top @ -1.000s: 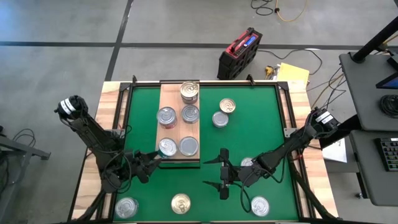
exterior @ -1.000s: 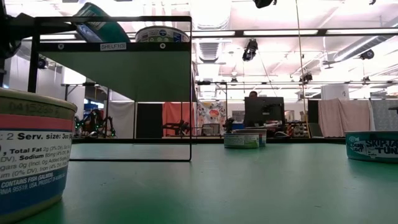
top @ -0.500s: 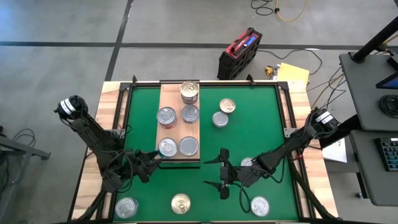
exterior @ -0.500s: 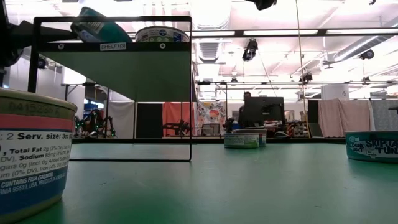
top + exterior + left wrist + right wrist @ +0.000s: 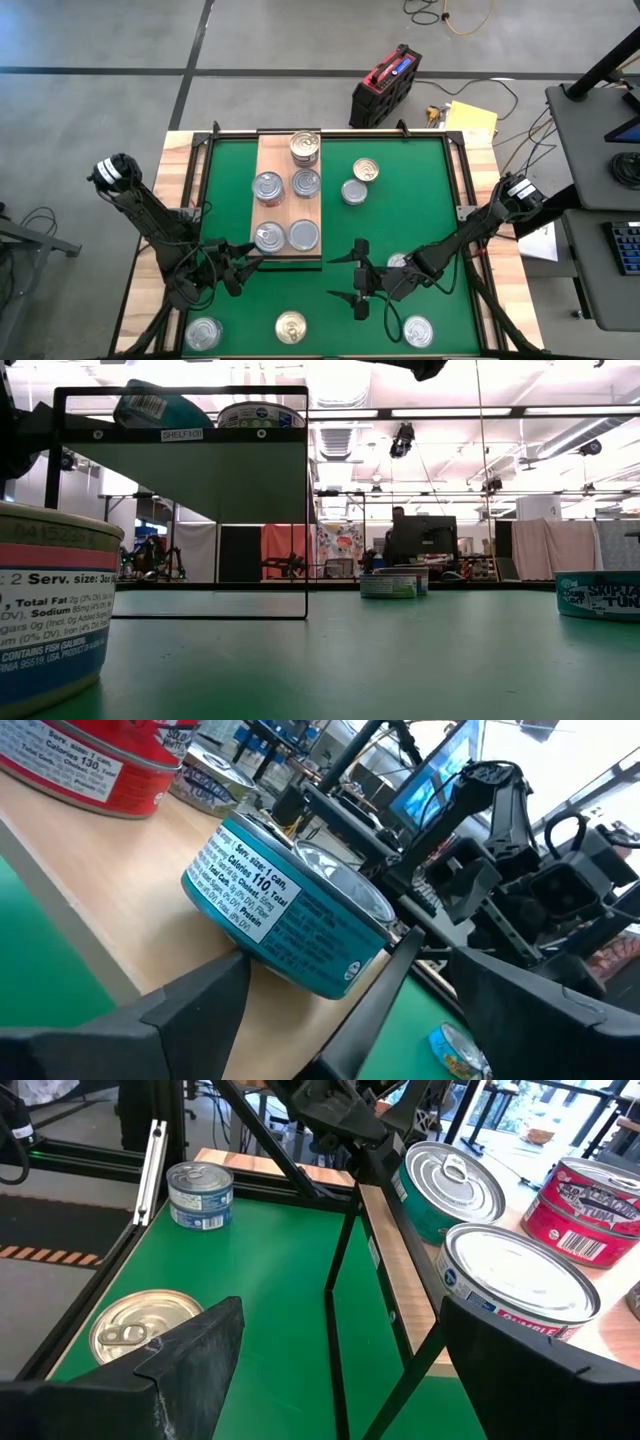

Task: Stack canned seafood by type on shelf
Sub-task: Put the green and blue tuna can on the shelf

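Note:
The shelf is a wooden board raised on a thin black frame. Several silver-lidded cans and one gold-lidded can stand on it. A teal can sits tilted at its near left corner, and my left gripper reaches level to it from the near left, open. My right gripper hangs open over the green mat, right of the shelf's near end, with nothing between its fingers. More cans stand on the mat: two right of the shelf and several along the near edge. My left gripper has the teal can against one of its open fingers, by the side wall low at its label. The fingers come level from the near left. The shelf's black post stands before the other finger. The can is tilted, its lower rim at the board.
Loose cans on the mat near the front: a silver one, a gold one, another silver one and one partly under the right arm. A red and black case lies on the floor beyond the table.
My left gripper has rolled about its own line. The teal can has tipped with it, from steeply slanted to flatter, and has come down closer to the shelf's board at the near left corner.

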Robot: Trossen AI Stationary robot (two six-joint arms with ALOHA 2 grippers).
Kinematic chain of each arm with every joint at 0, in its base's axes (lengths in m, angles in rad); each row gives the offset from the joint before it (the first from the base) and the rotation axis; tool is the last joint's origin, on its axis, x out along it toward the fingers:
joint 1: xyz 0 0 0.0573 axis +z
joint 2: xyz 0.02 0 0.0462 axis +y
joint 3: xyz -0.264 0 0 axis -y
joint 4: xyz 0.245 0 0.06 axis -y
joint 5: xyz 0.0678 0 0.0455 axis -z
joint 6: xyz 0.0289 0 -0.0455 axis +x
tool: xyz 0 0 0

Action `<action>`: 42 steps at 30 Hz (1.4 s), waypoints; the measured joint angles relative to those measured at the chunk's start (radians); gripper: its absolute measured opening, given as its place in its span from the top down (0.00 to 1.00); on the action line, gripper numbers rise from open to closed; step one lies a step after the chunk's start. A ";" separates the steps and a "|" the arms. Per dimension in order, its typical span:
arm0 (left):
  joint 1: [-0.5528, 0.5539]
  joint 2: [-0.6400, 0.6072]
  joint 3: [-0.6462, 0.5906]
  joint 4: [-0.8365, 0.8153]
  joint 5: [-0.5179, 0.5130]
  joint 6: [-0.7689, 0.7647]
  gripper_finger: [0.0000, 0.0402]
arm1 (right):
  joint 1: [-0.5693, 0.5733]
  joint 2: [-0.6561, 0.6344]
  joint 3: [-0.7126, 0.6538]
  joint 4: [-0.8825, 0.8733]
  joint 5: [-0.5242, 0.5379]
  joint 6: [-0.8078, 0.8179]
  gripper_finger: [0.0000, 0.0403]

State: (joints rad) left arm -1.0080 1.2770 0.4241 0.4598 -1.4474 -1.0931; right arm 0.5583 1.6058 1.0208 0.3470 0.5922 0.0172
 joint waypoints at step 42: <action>0.000 0.000 0.035 -0.171 0.044 0.616 0.19 | 0.000 0.000 -0.002 0.001 0.000 -0.010 0.18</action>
State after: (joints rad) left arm -1.0080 1.2766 0.4592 0.2889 -1.4038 -0.4772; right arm 0.5579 1.6058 1.0191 0.3481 0.5922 0.0071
